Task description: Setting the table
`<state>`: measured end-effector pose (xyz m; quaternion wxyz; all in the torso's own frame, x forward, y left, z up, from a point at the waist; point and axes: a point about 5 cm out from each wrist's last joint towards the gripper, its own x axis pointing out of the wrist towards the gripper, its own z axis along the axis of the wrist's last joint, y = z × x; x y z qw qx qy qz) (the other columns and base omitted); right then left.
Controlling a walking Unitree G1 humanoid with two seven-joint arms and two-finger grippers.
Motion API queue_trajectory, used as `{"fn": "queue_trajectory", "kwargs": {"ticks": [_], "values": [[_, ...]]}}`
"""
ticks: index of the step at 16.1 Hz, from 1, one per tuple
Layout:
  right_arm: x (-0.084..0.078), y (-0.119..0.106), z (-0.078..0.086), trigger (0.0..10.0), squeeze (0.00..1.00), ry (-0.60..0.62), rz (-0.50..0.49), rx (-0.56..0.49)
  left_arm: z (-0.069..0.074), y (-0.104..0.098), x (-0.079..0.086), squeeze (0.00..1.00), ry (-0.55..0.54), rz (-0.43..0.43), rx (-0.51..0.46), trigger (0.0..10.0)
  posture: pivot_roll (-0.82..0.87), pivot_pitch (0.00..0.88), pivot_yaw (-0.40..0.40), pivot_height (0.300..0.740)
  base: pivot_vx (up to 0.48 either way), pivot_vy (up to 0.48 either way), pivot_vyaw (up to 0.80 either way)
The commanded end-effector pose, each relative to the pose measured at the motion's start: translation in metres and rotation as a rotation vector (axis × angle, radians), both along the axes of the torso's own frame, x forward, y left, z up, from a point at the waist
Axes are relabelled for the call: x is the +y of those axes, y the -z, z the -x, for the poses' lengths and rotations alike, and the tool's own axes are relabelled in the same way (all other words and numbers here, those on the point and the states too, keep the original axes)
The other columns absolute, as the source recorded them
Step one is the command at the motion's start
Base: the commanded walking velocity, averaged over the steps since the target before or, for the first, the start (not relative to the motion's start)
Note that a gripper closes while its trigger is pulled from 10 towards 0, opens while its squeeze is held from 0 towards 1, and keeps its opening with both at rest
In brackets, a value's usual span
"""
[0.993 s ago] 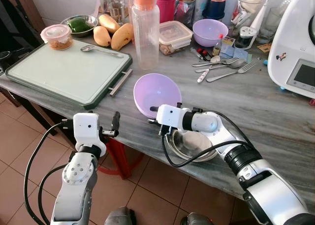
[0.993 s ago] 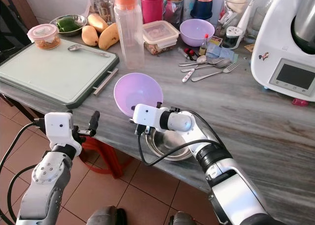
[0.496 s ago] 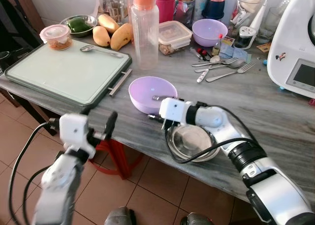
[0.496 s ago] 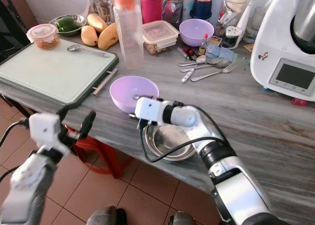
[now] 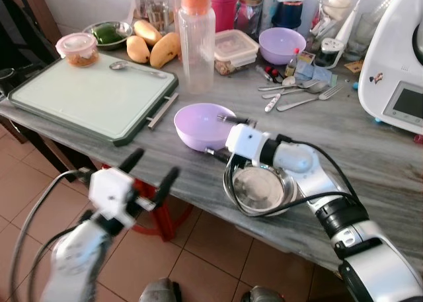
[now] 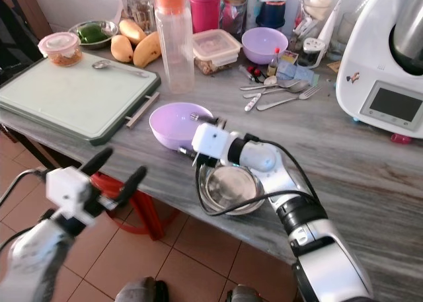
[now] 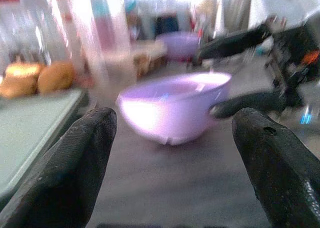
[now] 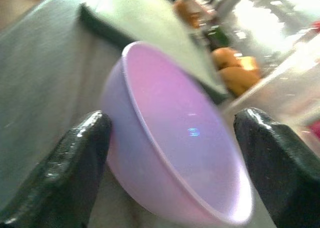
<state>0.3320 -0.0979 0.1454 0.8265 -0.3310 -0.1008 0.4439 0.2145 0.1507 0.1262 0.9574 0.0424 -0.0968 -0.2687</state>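
Note:
A light purple bowl (image 5: pixel 201 125) stands upright on the grey marble table (image 5: pixel 370 150), near its front edge. My right gripper (image 5: pixel 217 135) is open at the bowl's right side, one finger over the rim and one low by the wall. In the right wrist view the bowl (image 8: pixel 175 153) lies between the spread fingers (image 8: pixel 80 158). My left gripper (image 5: pixel 149 171) is open in front of the table edge, above its top, pointing at the bowl (image 7: pixel 172 108). A steel bowl (image 5: pixel 259 188) sits under my right forearm.
A green-rimmed tray (image 5: pixel 92 94) with a spoon lies at the left. Behind stand a tall bottle (image 5: pixel 196 37), mangoes, food boxes, a second purple bowl (image 5: pixel 281 43) and loose cutlery (image 5: pixel 294 90). A white appliance (image 5: pixel 400 71) stands at the right.
The purple bowl went from tilted in my right gripper to standing flat on the table, and the fingers have spread. My left arm rose and turned and now points at the bowl.

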Motion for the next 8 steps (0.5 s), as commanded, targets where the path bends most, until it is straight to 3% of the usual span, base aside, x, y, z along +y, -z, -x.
{"fn": "queue_trajectory", "kwargs": {"ticks": [1, 4, 8], "values": [[-0.003, -0.012, -0.001, 10.0, 1.0, 0.044, -0.057, -0.061, -0.005, -0.003, -0.007, 0.0, 0.007, -0.01, -0.023, 10.0, 0.02, 0.0, 0.0, 0.74, 0.0, 0.0, 0.0], [-0.008, -0.029, 0.004, 10.0, 1.0, 0.128, -0.137, -0.168, -0.015, -0.01, -0.015, 0.0, -0.016, 0.03, -0.056, 10.0, -0.01, 0.0, 0.001, 0.74, 0.0, 0.0, 0.0], [-0.018, -0.031, 0.014, 10.0, 1.0, 0.205, -0.172, -0.206, -0.022, -0.008, -0.017, 0.0, -0.03, 0.036, -0.068, 10.0, -0.02, 0.0, 0.0, 0.74, 0.0, 0.0, 0.0]]}}
